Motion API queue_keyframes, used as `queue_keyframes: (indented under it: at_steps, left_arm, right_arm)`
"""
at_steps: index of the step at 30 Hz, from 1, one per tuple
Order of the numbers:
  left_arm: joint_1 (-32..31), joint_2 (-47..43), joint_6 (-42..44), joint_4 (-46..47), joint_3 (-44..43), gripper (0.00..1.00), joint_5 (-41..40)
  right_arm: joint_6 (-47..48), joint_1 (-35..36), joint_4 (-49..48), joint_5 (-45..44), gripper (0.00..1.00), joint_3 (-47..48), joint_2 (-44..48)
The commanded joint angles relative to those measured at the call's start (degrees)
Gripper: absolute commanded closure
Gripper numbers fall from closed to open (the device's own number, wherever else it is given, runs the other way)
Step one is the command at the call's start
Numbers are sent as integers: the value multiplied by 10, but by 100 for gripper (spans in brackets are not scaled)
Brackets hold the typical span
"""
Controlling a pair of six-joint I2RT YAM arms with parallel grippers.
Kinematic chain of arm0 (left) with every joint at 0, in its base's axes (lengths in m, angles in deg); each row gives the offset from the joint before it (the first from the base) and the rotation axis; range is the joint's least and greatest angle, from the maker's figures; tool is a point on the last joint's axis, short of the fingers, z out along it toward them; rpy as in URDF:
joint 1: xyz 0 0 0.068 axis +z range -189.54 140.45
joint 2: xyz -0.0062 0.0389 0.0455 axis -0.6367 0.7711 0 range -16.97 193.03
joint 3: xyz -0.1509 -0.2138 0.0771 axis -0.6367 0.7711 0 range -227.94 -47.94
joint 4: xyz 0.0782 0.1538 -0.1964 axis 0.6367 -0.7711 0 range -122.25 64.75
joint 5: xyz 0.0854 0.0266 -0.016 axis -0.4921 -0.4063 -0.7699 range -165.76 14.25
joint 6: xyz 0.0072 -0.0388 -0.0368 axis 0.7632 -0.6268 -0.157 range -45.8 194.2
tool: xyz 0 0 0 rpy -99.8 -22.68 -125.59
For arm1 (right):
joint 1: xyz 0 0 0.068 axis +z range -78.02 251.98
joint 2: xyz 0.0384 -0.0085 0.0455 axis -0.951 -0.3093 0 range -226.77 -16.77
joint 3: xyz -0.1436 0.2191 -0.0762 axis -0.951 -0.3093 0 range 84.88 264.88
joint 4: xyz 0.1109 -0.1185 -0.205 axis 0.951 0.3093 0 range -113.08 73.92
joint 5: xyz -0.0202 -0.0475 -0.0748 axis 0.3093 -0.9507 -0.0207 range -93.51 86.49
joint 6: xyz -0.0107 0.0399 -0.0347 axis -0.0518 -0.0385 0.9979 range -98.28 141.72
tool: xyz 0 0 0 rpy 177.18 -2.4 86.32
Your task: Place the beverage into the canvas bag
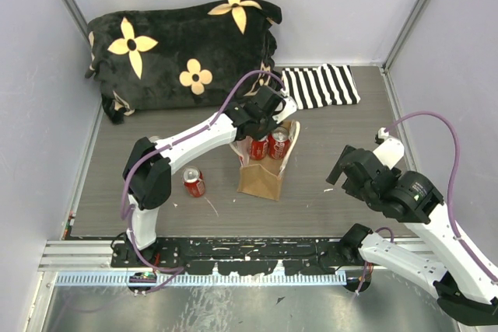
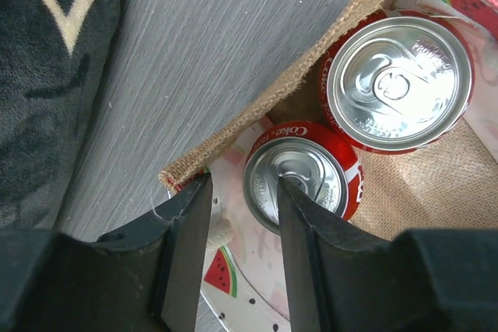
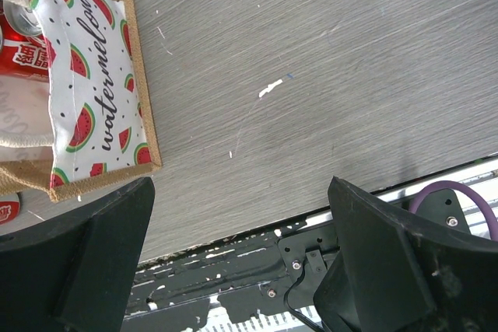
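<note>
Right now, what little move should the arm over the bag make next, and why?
Probably lift the left fingers straight up out of the canvas bag. One can and a second can already sit inside. The fingers stand apart and seem to grip neither, and a third can waits on the table beside that arm.

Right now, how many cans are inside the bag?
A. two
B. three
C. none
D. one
A: the top view shows one can and a second can side by side inside the bag. A third can sits outside it on the table.
</note>
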Motion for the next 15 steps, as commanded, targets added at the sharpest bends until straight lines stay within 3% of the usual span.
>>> queue_keyframes:
  at_steps: [1, 6, 15]
  left_arm:
    - [2, 13, 1, -12, 10, 50, -11]
    - [2, -16, 1, -21, -18, 37, -13]
    - [2, -48, -11, -49, -57, 35, -1]
  right_arm:
    - [-8, 2, -7, -10, 0, 8, 4]
    - [-2, 2, -14, -10, 0, 9, -2]
    - [8, 2, -31, -7, 0, 6, -15]
